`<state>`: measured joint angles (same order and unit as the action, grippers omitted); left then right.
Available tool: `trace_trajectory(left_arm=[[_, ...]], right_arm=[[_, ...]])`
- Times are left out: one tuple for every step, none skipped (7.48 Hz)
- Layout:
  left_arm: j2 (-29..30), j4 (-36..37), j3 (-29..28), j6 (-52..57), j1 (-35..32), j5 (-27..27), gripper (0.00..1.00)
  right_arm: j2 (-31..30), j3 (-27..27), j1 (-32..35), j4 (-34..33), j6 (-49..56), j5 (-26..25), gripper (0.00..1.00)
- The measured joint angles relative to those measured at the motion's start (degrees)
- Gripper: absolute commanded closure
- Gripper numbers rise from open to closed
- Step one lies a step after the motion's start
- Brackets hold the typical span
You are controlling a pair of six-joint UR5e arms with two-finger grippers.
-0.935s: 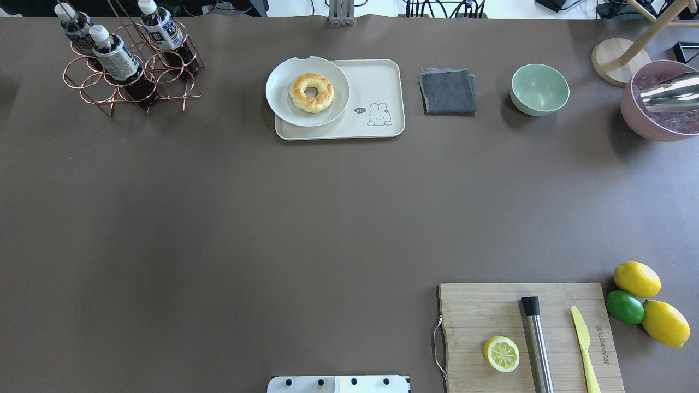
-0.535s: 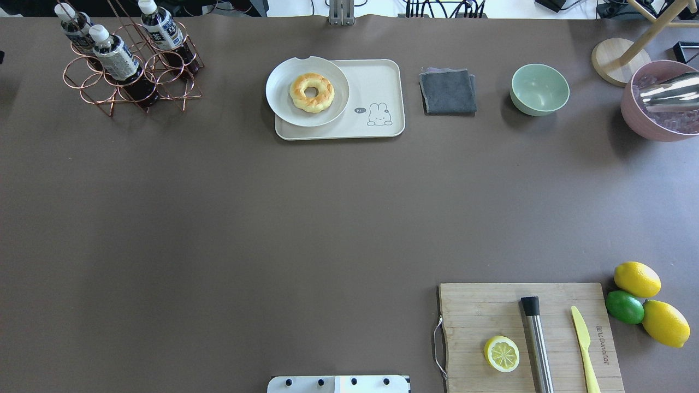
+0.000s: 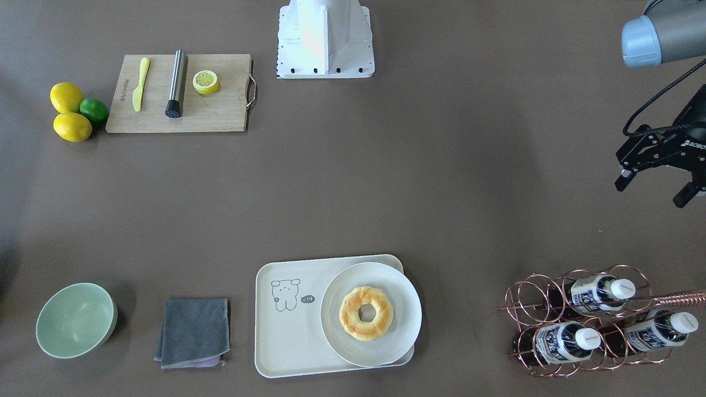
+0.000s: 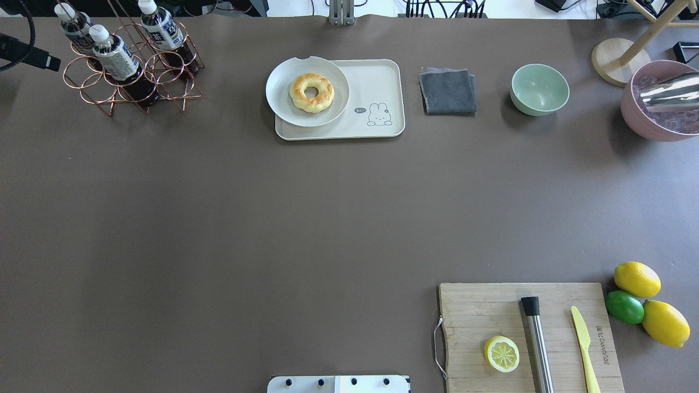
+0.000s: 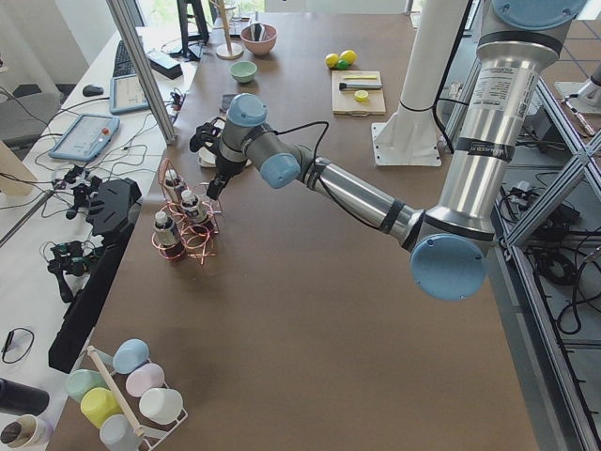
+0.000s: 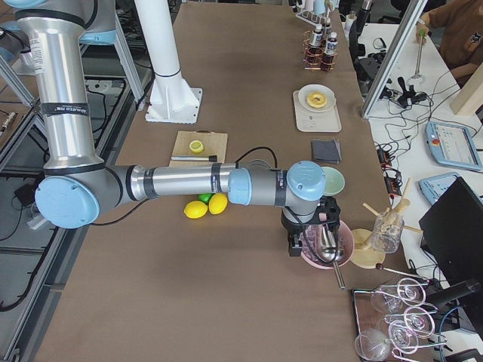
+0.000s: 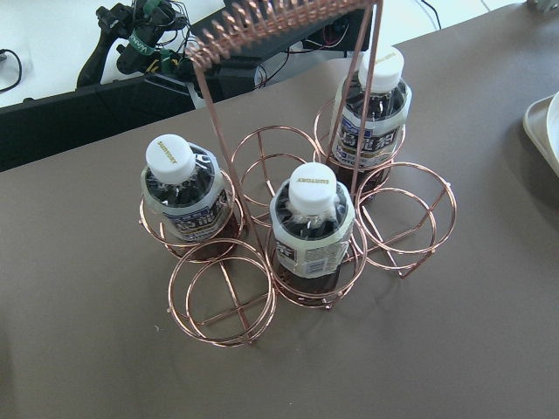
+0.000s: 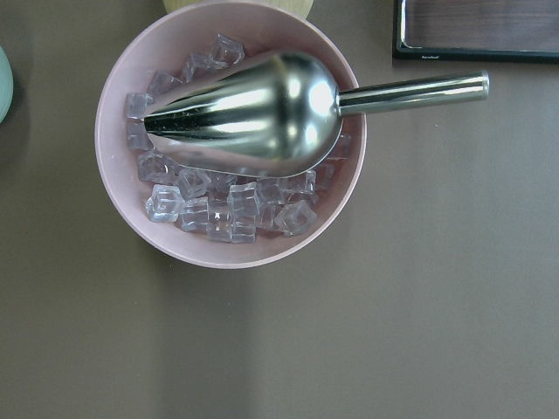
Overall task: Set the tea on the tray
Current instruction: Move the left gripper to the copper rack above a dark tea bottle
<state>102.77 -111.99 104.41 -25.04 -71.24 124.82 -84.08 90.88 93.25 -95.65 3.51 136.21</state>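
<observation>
One plate [image 4: 279, 101] covers half the tray [image 4: 377, 82].

— Overhead looks down from the robot's edge; the front camera faces back from the opposite edge.
— Both share the tray [image 4: 377, 82]; the left wrist camera hangs close above the corner wire rack [image 7: 222, 150].

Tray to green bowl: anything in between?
A folded grey cloth lies there, touching neither the tray nor the green bowl. The overhead view shows it best.
</observation>
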Motion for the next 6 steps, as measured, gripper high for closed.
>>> trace_trajectory(left_arm=[[0.06,-1.93,0.19,0.54,0.85,-0.84,0.02],[-0.16,-3.46,0.09,2.51,1.43,-3.33,0.02],[0.04,-4.14,-0.76,4.2,2.21,-5.24,0.02],[1.43,-2.89,-1.55,2.42,3.17,-5.95,0.02],[3.59,0.13,-2.27,-2.7,4.15,-6.39,0.02],[5.2,2.24,-2.85,-6.43,5.18,-6.7,0.02]], right_arm=[[0.01,-0.04,-0.03,-0.02,0.0,-0.2,0.0],[0.03,-0.06,-0.05,-0.01,0.01,-0.28,0.0],[0.01,-0.12,-0.04,-0.03,0.01,-0.31,0.0],[-0.05,-0.15,-0.02,-0.05,0.01,-0.33,0.0],[-0.09,-0.21,0.0,-0.06,0.01,-0.37,0.0],[-0.17,-0.23,0.0,-0.06,0.01,-0.36,0.0]])
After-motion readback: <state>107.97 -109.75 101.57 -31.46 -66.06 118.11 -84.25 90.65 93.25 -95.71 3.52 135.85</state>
